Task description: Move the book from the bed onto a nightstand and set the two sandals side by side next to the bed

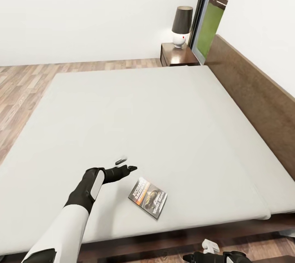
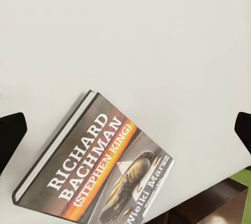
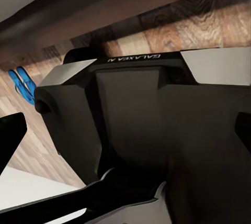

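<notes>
The bed point(image 1: 135, 123) spreads wide and bare — a pale mattress in a dark brown frame, its headboard point(image 1: 254, 99) along one side. The book point(image 1: 148, 197) lies flat near the mattress's front edge, cover up. The left gripper point(image 1: 125, 165) hovers just beside it, fingers spread, holding nothing. Beyond the far corner, a nightstand point(image 1: 177, 55) carries a dark-shaded lamp point(image 1: 181, 26). Wood-plank floor point(image 1: 24, 87) and white walls surround. The two sandals point(image 3: 21, 82) lie together on the floor — bright blue. The right gripper's point(image 3: 125, 130) finger state I cannot tell.
</notes>
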Robot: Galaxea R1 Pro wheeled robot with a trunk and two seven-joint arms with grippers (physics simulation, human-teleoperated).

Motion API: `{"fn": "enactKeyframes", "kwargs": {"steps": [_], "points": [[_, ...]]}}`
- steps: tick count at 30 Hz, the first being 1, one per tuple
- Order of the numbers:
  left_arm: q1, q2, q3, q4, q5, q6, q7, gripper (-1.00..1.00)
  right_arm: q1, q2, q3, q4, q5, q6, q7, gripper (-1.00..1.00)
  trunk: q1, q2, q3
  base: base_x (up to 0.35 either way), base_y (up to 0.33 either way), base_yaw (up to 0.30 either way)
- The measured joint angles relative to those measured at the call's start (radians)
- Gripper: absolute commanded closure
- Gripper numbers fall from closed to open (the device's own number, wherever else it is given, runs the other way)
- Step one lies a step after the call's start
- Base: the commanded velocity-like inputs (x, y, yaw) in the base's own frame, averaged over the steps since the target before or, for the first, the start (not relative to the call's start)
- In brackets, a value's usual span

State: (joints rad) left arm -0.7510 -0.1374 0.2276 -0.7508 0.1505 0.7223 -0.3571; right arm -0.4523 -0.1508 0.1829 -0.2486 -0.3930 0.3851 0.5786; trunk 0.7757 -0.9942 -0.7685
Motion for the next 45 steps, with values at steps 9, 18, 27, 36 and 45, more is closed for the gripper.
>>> {"fn": "enactKeyframes", "kwargs": {"steps": [9,18,27,36,45], "points": [[0.0,0.001,0.002,0.0,0.001,0.0,0.0,-1.0,0.0,0.0,0.0,0.0,-0.001,0.001,-0.001,-1.0,0.015,-0.028,-0.013,0.0,0.0,0.0],[0.0,0.003,0.004,0.0,0.074,-0.001,0.001,-1.0,0.0,0.0,-0.001,0.0,-0.002,0.002,0.001,-1.0,0.015,-0.028,-0.013,0.0,0.0,-0.124],[0.0,0.004,0.004,0.0,0.088,-0.001,0.001,-1.0,0.0,0.0,-0.001,0.0,-0.002,0.002,0.002,-1.0,0.015,-0.028,-0.013,0.0,0.0,-0.064],[0.0,0.004,0.003,0.0,0.088,-0.001,0.002,-1.0,0.0,0.0,0.0,0.0,-0.002,0.001,0.002,-1.0,0.019,-0.035,-0.016,0.0,0.0,-0.002],[0.0,0.004,0.004,0.0,0.088,-0.001,0.003,-1.0,0.0,0.0,-0.001,0.0,-0.002,0.002,0.002,-1.0,0.035,-0.063,-0.028,0.0,0.0,0.0]]}}
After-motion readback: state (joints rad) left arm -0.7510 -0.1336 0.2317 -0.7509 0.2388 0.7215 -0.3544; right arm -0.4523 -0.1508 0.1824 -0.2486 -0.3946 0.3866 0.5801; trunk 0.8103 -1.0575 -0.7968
